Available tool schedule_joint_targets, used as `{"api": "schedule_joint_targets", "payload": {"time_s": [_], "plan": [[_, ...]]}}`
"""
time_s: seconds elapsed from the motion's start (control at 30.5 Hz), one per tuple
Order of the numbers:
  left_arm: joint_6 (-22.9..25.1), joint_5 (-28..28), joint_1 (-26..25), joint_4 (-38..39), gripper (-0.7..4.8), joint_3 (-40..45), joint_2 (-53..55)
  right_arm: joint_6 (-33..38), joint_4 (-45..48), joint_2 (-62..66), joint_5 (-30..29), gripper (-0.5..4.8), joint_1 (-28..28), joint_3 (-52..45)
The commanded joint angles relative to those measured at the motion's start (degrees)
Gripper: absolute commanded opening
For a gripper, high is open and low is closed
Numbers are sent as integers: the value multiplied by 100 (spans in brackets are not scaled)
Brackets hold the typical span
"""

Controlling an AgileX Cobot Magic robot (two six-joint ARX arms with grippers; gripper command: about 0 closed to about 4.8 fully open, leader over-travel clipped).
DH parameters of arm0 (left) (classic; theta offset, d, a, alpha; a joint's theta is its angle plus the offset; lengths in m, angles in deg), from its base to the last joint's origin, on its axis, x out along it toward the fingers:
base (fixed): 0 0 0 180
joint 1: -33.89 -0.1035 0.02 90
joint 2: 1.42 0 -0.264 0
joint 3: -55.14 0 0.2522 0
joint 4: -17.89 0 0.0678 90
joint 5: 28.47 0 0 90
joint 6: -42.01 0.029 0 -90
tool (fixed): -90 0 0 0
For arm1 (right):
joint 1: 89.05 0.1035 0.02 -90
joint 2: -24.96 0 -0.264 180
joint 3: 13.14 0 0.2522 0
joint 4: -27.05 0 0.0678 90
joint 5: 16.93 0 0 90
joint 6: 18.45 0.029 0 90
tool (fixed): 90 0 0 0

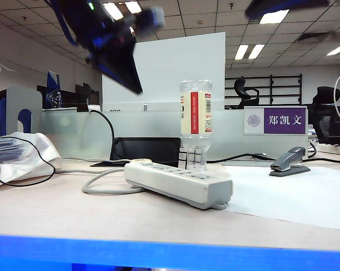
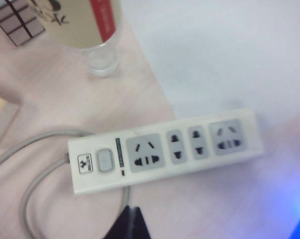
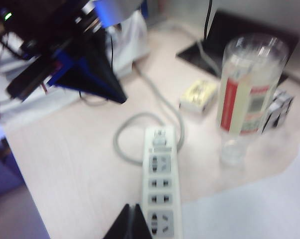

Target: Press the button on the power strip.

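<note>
The power strip (image 1: 179, 182) lies flat on the table (image 1: 102, 217), just in front of an upside-down bottle (image 1: 196, 124). The left gripper (image 1: 137, 87) hovers high above its cable end, jaws closed to a point. The right gripper (image 3: 131, 209) hangs over the strip's far end, jaws likewise pressed together.

Right pincer (image 3: 131, 221) cut off by edge; bottle (image 2: 85, 30) top cropped; left pincer (image 1: 122, 62) blurred.

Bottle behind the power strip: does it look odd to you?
Yes. The bottle stands upside down on its cap, close behind the power strip. Left gripper hangs above the strip's cable end; right gripper is near its far end.
</note>
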State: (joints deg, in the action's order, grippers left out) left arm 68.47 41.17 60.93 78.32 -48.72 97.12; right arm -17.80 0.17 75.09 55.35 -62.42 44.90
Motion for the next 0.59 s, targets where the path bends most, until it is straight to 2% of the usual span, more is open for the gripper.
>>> {"api": "schedule_joint_targets", "payload": {"time_s": [0.03, 0.29, 0.46, 0.59], "plan": [[-170, 90, 2, -369, -5, 564, -728, 146, 190, -424, 155, 3, -9, 22], [-479, 636, 0, -1106, -5, 2260, -2653, 238, 184, -1615, 763, 3, -17, 22], [-1213, 951, -2, -1943, -5, 3244, -3926, 245, -63, -2304, 1019, 3, -17, 20], [-1392, 1279, -2, -2321, -5, 3893, -4854, 278, -461, -2769, 1062, 3, -17, 11]]}}
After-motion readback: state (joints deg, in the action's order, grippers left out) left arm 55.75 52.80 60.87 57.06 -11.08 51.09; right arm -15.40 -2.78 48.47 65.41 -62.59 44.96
